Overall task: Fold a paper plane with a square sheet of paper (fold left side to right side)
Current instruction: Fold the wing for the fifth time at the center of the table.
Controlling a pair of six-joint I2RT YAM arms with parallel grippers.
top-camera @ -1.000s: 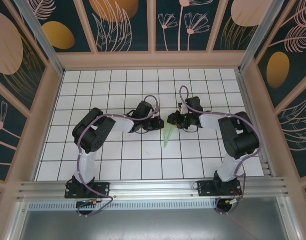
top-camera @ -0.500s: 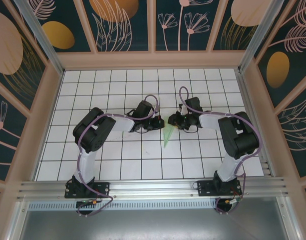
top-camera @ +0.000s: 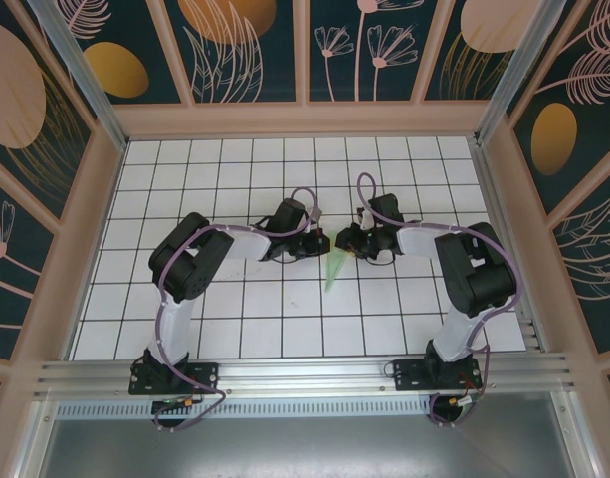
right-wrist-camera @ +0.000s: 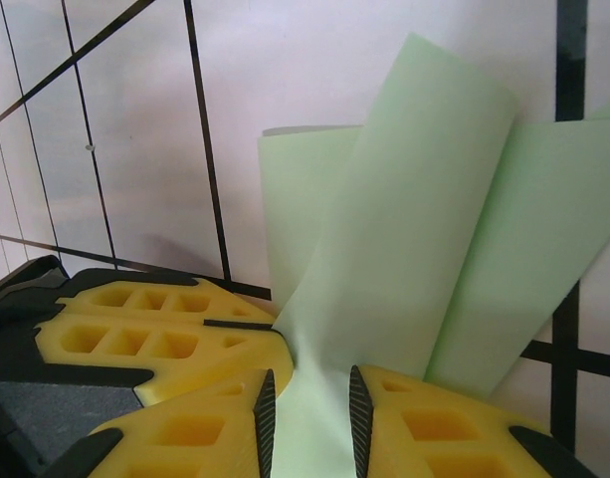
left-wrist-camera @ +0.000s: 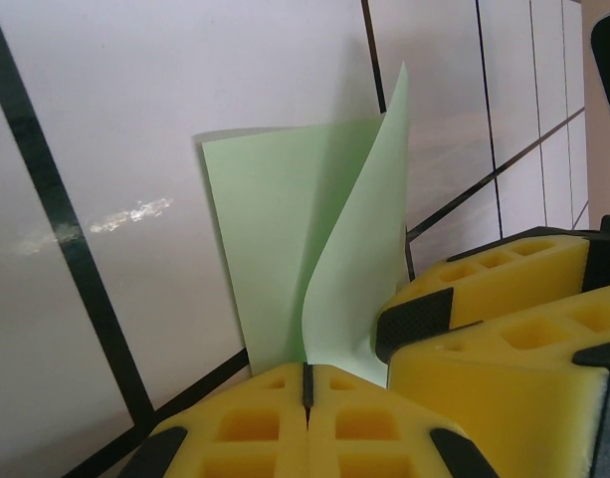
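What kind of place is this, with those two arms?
Probably a robot test booth: a white gridded table, decorated wall panels around it, and an aluminium rail bearing both arms.

Mint-green paper plane [top-camera: 332, 271], folded narrow, flaps raised mid-table.

A fixed camera looks steeply down from above and behind the arm bases onto the gridded table [top-camera: 235, 329], while each wrist camera peers from very close past its own yellow fingers, left [left-wrist-camera: 275, 418] and right [right-wrist-camera: 424, 418], at the same green folded paper [top-camera: 333, 269].
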